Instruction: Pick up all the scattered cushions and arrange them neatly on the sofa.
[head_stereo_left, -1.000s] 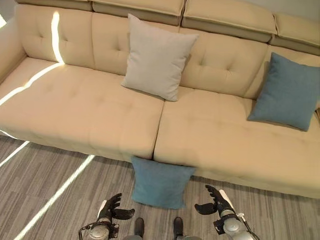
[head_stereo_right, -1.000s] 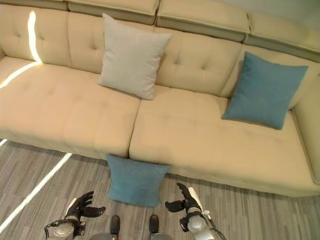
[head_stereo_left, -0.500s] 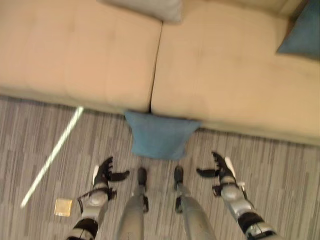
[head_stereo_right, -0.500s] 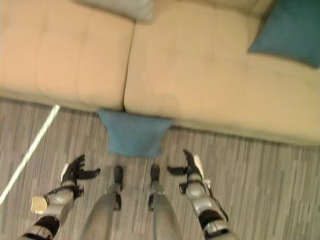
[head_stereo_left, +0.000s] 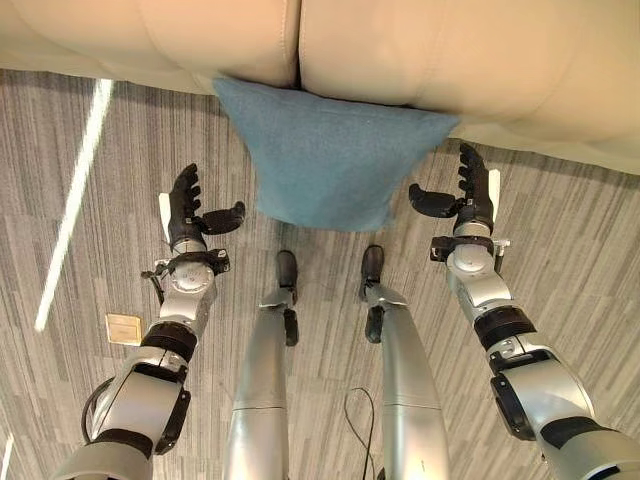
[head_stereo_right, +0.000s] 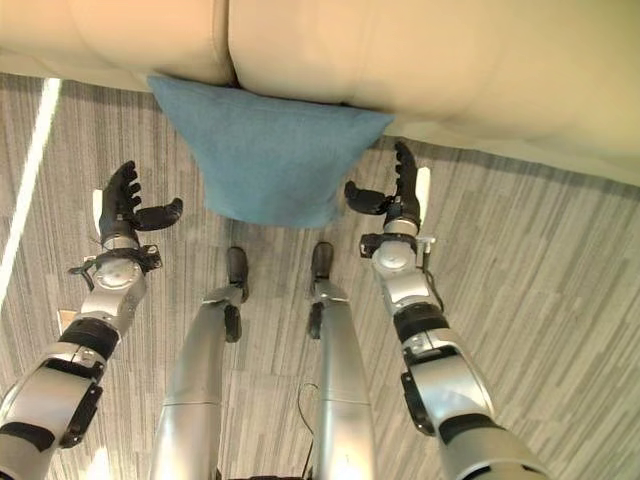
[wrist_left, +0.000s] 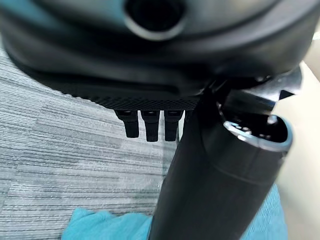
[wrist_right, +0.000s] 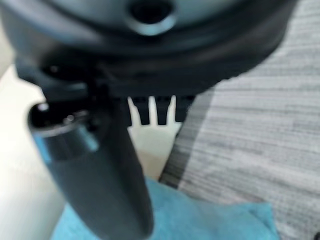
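A blue cushion (head_stereo_left: 330, 155) lies on the striped grey floor, its far edge tucked against the front of the beige sofa (head_stereo_left: 420, 50). My left hand (head_stereo_left: 186, 212) is held open just to the cushion's left, thumb pointing toward it, a small gap between. My right hand (head_stereo_left: 468, 195) is open on the cushion's right side, thumb close to its corner. Neither hand touches the cushion. The blue fabric (wrist_left: 110, 226) appears past my left thumb in the left wrist view, and past my right thumb as blue fabric (wrist_right: 200, 215) in the right wrist view.
The sofa's seat front runs across the far side. A small tan square (head_stereo_left: 124, 329) lies on the floor at the left. A bright strip of sunlight (head_stereo_left: 75, 190) crosses the floor on the left.
The camera has tilted down and closed in, so the sofa's back and its other cushions have left the view. Both hands have come down and now flank the blue cushion.
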